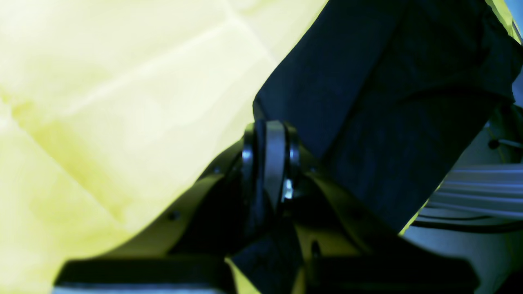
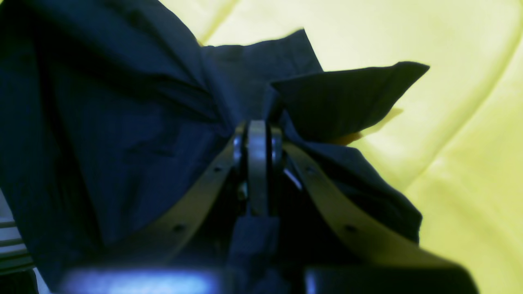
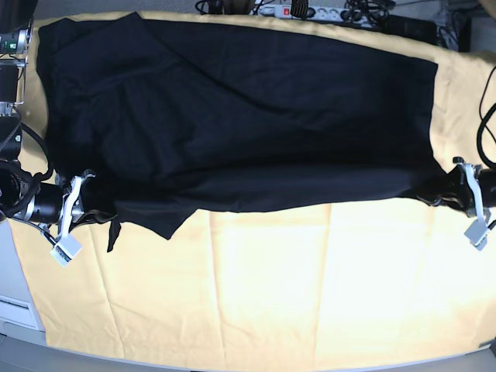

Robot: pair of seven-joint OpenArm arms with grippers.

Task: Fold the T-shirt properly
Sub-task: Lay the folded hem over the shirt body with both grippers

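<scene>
Nearest the camera in the base view lies bare yellow cloth [image 3: 256, 287] over the surface; the T-shirt [image 3: 232, 116] lies beyond it, spread wide across the far half, its near edge doubled over into a dark band.

At each end of that near edge a gripper is clamped shut on the T-shirt. The right gripper [image 2: 258, 134] pinches a bunched corner, with a loose flap sticking out beside it and a small tail of fabric hanging below the T-shirt's near edge. The left gripper [image 1: 271, 141] holds a flatter, cleaner edge at the T-shirt's other end.

The step in hand looks like lowering this near edge back in place to lay the T-shirt out flat. To do it well, both arms should come down together and keep the edge taut between them, so the span does not sag. They should travel at matching pace towards the surface and lay it down straight there. The bunched corner risks a crooked edge unless it is smoothed.
</scene>
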